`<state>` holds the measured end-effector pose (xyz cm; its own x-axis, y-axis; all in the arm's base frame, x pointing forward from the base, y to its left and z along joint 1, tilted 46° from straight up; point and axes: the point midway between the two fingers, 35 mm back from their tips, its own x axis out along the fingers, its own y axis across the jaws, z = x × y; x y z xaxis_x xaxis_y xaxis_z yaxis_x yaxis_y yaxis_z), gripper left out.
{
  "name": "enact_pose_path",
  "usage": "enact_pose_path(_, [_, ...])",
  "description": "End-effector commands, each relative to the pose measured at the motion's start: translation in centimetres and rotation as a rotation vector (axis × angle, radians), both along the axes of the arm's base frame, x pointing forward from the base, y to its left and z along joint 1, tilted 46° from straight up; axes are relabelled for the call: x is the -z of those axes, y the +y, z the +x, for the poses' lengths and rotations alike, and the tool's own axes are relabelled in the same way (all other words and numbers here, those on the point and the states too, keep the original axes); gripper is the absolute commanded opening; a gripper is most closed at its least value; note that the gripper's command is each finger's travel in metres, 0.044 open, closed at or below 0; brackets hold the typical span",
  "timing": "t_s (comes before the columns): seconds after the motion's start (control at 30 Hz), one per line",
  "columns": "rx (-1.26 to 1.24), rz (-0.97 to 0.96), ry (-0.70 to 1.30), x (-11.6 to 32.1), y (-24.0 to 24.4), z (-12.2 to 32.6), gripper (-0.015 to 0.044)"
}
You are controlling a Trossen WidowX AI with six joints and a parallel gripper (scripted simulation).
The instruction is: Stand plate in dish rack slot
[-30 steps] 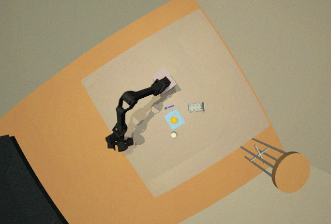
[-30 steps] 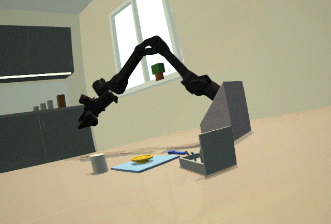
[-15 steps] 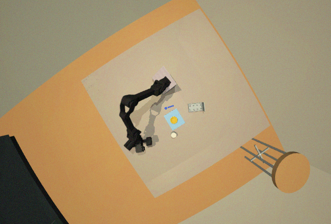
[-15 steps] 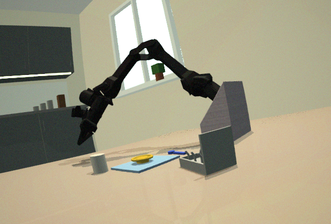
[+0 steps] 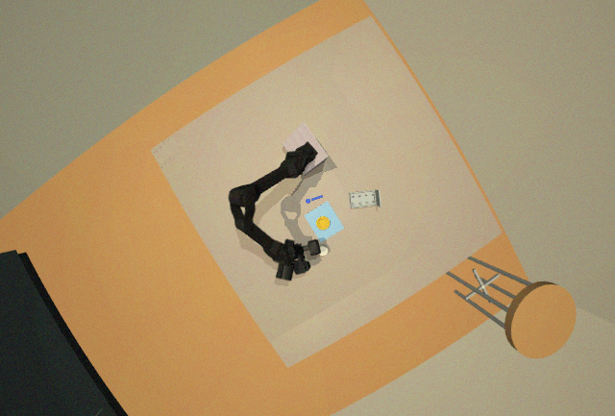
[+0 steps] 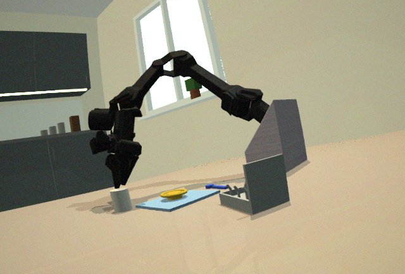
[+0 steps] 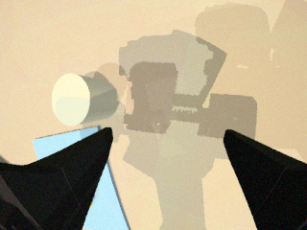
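Observation:
The yellow plate (image 5: pixel 323 223) (image 6: pixel 174 193) lies flat on a light blue mat (image 5: pixel 335 227) (image 6: pixel 197 195) (image 7: pixel 107 216). In the wrist view only a sliver of it shows beside the left finger. The grey dish rack (image 5: pixel 379 198) (image 6: pixel 266 184) stands apart from the mat, with a tall panel at one end and short rails inside; no plate is in it. My gripper (image 6: pixel 119 186) (image 7: pixel 169 134) is open and empty. It points down beside the mat, near the pale cylinder, with bare table between its fingers in the wrist view. Its fingertips are hard to make out in the top view.
The pale cylinder (image 5: pixel 324 251) (image 6: pixel 121 200) (image 7: pixel 71 100) stands upright near the mat's edge, close to my gripper. A small blue utensil (image 5: pixel 316 198) (image 6: pixel 217 186) lies on the mat's other side. A tall purplish block (image 5: pixel 299 135) (image 6: pixel 292 133) stands by the arm's base.

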<state>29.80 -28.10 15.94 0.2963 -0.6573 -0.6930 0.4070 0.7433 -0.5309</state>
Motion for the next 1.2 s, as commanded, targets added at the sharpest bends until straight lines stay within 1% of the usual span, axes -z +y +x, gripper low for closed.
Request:
enact_pose_path(0.0, [0.002,0.045,0.118,3.1,3.0,-0.3,0.04])
enact_pose_path(0.2, [0.028,0.048,0.289,6.6,7.4,-0.8,0.04])
enact_pose_path(0.47, [0.038,-0.064,0.491,9.3,12.3,-2.2,0.04])
enact_pose_path(0.67, [0.037,-0.068,0.495,9.4,12.3,-2.2,0.04])
enact_pose_path(1.17, [0.037,-0.066,0.495,11.2,10.6,-2.2,0.04])
